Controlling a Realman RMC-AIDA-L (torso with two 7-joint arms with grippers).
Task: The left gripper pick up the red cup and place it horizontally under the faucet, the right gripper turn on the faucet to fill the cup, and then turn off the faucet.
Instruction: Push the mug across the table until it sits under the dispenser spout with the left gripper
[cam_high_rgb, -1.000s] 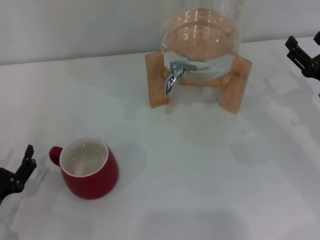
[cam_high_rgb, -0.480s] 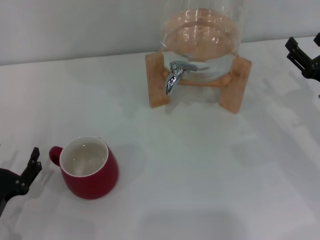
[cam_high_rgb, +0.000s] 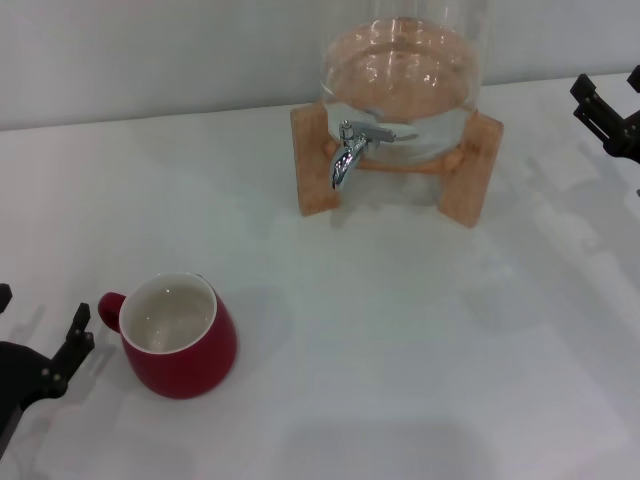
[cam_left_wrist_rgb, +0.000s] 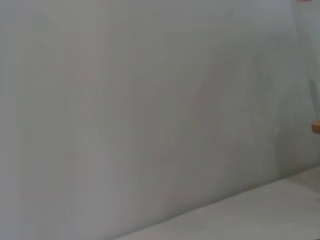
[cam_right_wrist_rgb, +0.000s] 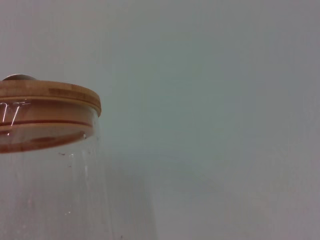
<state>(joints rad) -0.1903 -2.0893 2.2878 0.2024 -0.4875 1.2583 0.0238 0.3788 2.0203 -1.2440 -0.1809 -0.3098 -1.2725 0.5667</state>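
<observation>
Here, the cup (cam_high_rgb: 178, 347) stands upright at 7 o'clock on the desk (cam_high_rgb: 420, 330), ungrasped; faucet (cam_high_rgb: 347, 150) at 12. Left pincer (cam_high_rgb: 40, 340), spread wide, sits just beside its handle; right pincer (cam_high_rgb: 607, 105), released, waits at 2. Every step remains.

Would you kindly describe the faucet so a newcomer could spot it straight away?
At the table's far edge, a glass jar sits in a wooden stand. The faucet juts from the jar's lower front, the only shiny chrome part, its spout curving downward.
</observation>
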